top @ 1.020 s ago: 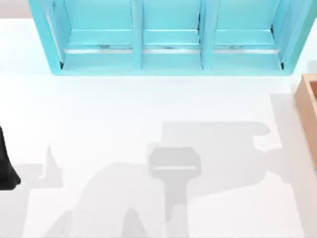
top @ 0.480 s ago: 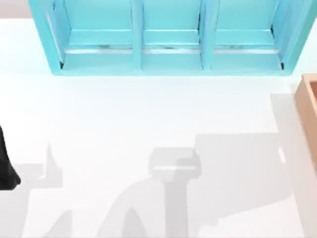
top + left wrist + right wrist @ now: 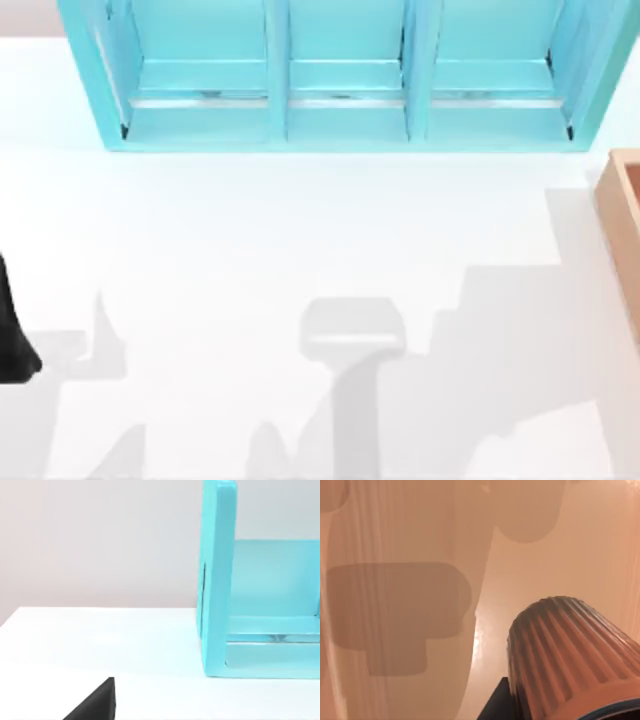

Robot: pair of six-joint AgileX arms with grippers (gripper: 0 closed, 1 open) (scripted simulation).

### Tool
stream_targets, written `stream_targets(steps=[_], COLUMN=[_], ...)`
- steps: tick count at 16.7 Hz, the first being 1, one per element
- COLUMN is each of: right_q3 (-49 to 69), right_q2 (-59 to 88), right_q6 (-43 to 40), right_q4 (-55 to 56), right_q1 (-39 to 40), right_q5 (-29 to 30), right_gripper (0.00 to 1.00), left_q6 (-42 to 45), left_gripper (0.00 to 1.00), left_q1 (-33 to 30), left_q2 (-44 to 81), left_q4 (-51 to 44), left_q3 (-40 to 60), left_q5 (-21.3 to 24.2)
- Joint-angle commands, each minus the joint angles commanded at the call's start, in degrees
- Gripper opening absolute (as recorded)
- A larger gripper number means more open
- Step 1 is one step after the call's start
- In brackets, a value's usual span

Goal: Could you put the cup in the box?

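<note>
The cup (image 3: 570, 655) fills the near part of the right wrist view: ribbed, tapered sides in dark reddish-brown, seen close up from the wrist camera. Behind and around it is the orange-brown inside of the box (image 3: 410, 545), its smooth surface carrying soft shadows, so the cup is over or within the box's hollow; whether it touches the bottom cannot be told. A dark piece of the right gripper (image 3: 495, 702) shows just beside the cup's side, yet the fingers are too hidden to tell how they stand.

In the top view, the box (image 3: 622, 215) appears as a light tan wall at the tabletop's (image 3: 250, 250) right edge. The turquoise shelf unit (image 3: 340, 80) with three bays stands along the far side. The left arm (image 3: 12, 335) sits parked at the left edge, and a dark tip of the left gripper (image 3: 95, 705) shows above the white tabletop near the shelf unit's end wall; its fingers' state cannot be told.
</note>
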Motion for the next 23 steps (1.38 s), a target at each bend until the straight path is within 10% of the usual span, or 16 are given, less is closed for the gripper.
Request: stream_targets(steps=[6,19,23], right_q3=[-2.2,-2.2,-2.2], right_q2=[0.1,0.1,0.1], right_q6=[-0.1,-0.1,-0.1], right_q4=[2.3,2.3,2.3], right_q1=[0.0,0.0,0.0], right_q5=[0.0,0.0,0.0], right_gripper=[0.0,0.98,1.0], left_q6=[0.0,0.0,0.0], left_gripper=[1.0,1.0,1.0], left_q1=[0.0,0.0,0.0], left_q2=[0.0,0.0,0.0], left_q4=[0.0,0.0,0.0], left_q3=[0.0,0.0,0.0], left_q5=[0.0,0.0,0.0])
